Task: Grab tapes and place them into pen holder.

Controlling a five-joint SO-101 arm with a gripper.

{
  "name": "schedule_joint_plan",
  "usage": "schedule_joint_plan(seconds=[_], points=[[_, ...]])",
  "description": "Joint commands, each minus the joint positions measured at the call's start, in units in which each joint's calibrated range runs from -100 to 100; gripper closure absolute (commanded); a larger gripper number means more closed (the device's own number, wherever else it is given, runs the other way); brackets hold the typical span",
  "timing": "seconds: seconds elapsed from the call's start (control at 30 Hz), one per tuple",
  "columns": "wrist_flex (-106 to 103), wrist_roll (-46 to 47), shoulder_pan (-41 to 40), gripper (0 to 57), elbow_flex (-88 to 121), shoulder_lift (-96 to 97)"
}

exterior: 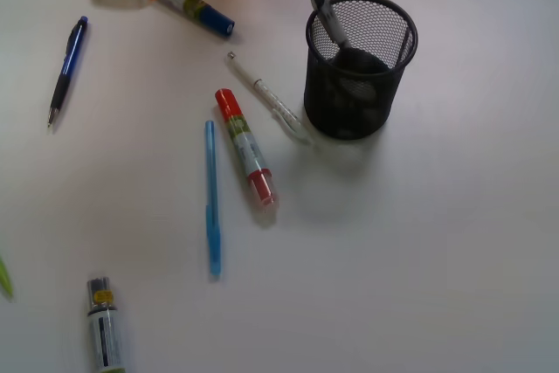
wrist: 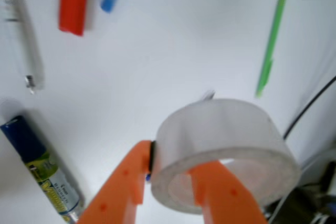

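My claw point(wrist: 170, 182) pinched the whitish tape point(wrist: 223, 148) by its wall, one finger inside the ring, at the worktop's point(exterior: 419, 242) far-left edge; the slick roll risked slipping before reaching the pen holder point(exterior: 360, 65).

You see a translucent whitish tape point(wrist: 223, 153) between orange fingers point(wrist: 123, 190), a black wire-mesh pen holder point(exterior: 359, 67), a red-capped glue stick point(exterior: 245, 156), a light blue pen point(exterior: 211, 197) and a green pen point(wrist: 272, 40)
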Motion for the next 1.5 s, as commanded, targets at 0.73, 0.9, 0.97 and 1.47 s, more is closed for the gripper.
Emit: schedule_joint_plan(seconds=[0.73,0.9,0.97,1.47], points=[[-22.0,-7.1,-38.6,57.2,15.7,-8.1],[-21.2,-7.5,-37.7,57.2,13.1,-5.6],[-21.1,-7.5,-37.2,57.1,12.7,-5.7],[-20.6,-7.5,-36.7,20.9,14.0,-6.5]])
